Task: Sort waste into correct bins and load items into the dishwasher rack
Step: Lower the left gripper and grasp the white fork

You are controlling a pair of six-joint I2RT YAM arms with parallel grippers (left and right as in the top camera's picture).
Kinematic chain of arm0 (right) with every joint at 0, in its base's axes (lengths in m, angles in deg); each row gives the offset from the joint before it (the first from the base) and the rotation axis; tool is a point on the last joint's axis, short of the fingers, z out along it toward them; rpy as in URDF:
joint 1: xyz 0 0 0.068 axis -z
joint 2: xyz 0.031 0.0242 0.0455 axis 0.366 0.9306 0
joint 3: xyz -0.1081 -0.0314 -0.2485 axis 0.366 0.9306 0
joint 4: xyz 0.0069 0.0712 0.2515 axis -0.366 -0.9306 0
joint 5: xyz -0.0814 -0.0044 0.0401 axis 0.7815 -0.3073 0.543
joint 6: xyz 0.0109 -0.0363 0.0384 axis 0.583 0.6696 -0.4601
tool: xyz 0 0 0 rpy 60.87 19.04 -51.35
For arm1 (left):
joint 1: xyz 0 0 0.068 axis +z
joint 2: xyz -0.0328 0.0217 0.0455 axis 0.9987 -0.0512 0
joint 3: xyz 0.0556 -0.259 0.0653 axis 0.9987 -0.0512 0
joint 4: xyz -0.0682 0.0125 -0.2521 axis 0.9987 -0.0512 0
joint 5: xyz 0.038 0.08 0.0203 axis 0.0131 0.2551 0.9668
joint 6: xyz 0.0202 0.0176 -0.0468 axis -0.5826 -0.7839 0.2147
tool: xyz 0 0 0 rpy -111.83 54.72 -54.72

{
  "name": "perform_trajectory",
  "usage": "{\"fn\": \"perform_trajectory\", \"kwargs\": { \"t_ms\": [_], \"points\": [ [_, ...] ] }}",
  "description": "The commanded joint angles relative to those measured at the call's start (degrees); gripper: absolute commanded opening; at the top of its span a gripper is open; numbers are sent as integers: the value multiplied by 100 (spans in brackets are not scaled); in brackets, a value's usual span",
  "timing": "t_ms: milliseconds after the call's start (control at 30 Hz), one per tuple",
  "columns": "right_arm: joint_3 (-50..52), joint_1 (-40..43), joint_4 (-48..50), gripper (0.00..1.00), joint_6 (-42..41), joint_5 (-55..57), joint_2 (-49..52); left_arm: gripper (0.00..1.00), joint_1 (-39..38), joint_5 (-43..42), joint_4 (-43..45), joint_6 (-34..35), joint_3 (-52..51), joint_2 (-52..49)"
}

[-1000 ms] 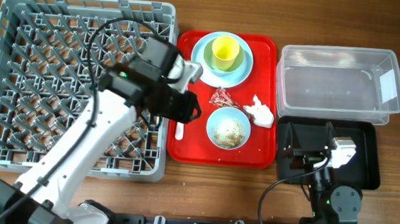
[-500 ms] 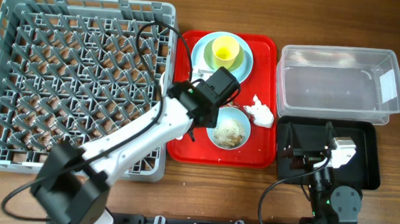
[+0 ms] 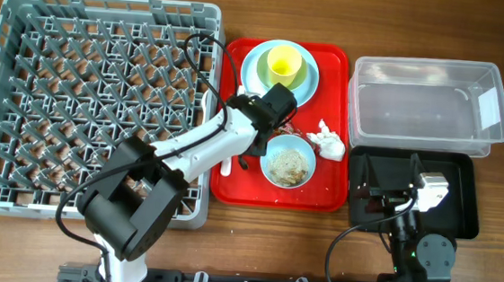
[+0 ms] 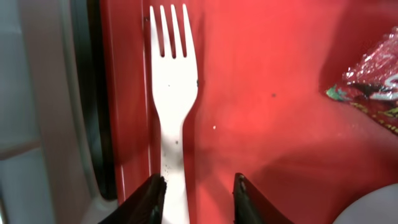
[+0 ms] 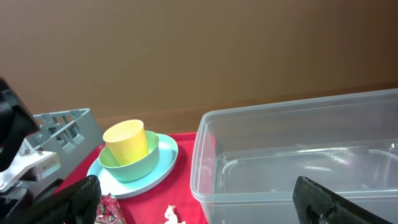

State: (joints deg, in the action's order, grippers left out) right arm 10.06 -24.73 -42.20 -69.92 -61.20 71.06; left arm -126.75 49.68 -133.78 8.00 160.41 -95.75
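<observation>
Lying flat on the red tray (image 4: 267, 124), tight against its raised edge on the rack (image 3: 21, 96) side, the white plastic fork (image 4: 174, 93) points its tines away from the left gripper (image 4: 198, 199). That gripper hangs low over the handle with its 2 fingers partly spread, 1 on each side. The handle sits just beside 1 finger and apart from the other, so nothing is pinched yet.

The fork is probably very light, thin and smooth, stiff enough to lift but likely to flex. Because it lies flat, there is little height to catch, and the tray edge crowds 1 side. The best hold looks like a squeeze across the narrow handle, low against the tray, where a slip could skid it or flip it. The right gripper (image 5: 199, 208) is spread wide and empty, facing the clear tub (image 5: 298, 162).
</observation>
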Motion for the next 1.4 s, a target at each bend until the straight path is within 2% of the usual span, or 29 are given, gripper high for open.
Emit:
{"fn": "perform_trajectory", "kwargs": {
  "t_ms": [0, 233, 433, 600, 733, 1367],
  "points": [
    [7, -9, 15, 100, 0, 57, -50, 27, 28, 142, 87, 76, 11, -57],
    [7, -9, 15, 100, 0, 57, -50, 24, 28, 236, 103, 76, 9, -63],
    [7, -9, 15, 100, 0, 57, -50, 9, 26, 573, 103, 76, 9, -63],
    [7, -9, 15, 100, 0, 57, -50, 9, 22, 575, 103, 76, 4, -63],
    [7, -9, 15, 100, 0, 57, -50, 4, 22, 680, 83, 79, 4, -68],
    [7, -9, 15, 100, 0, 57, -50, 4, 17, 1005, -24, 79, 4, -503]
  ]
}}
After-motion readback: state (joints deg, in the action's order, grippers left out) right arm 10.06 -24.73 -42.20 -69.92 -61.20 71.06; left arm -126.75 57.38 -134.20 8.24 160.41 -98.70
